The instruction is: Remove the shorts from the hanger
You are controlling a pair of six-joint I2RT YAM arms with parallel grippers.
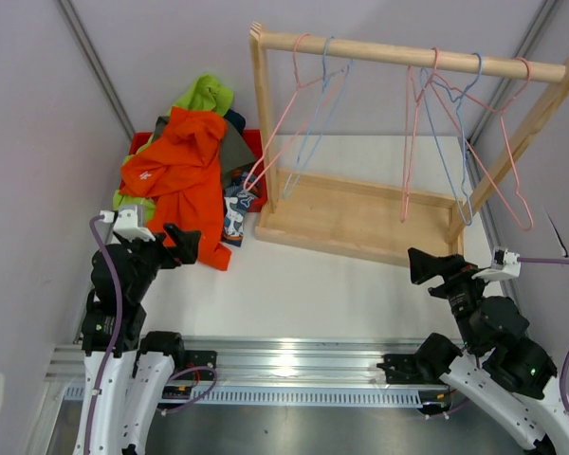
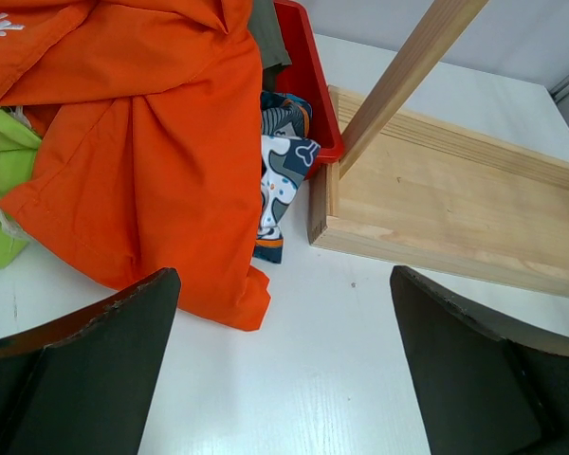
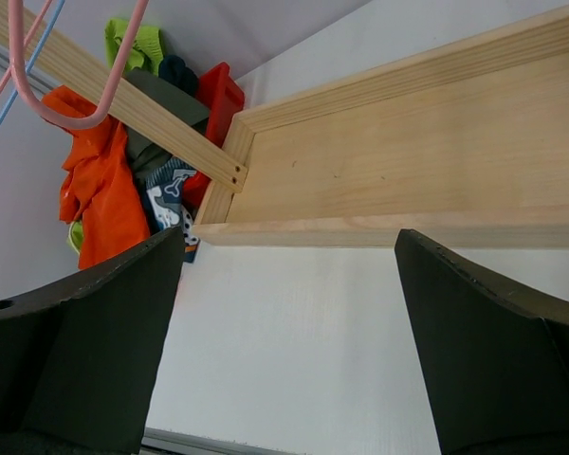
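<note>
The shorts lie in a heap in and over a red bin (image 1: 257,144) at the far left. Bright orange shorts (image 1: 175,166) are on top and spill onto the table. Lime green (image 1: 207,93), grey (image 1: 232,147), dark navy (image 1: 235,120) and printed (image 1: 237,213) pairs lie under and around them. The hangers (image 1: 436,123) on the wooden rack (image 1: 360,218) are bare. My left gripper (image 1: 188,245) is open and empty beside the orange hem (image 2: 218,294). My right gripper (image 1: 417,267) is open and empty in front of the rack's base (image 3: 408,152).
The rack's top rail (image 1: 408,55) carries several pink and blue wire hangers; one pink hanger (image 1: 266,161) slants down toward the bin. The rack's left post (image 2: 398,76) stands next to the bin (image 2: 308,85). Grey walls close both sides. A metal rail (image 1: 294,365) runs along the near edge.
</note>
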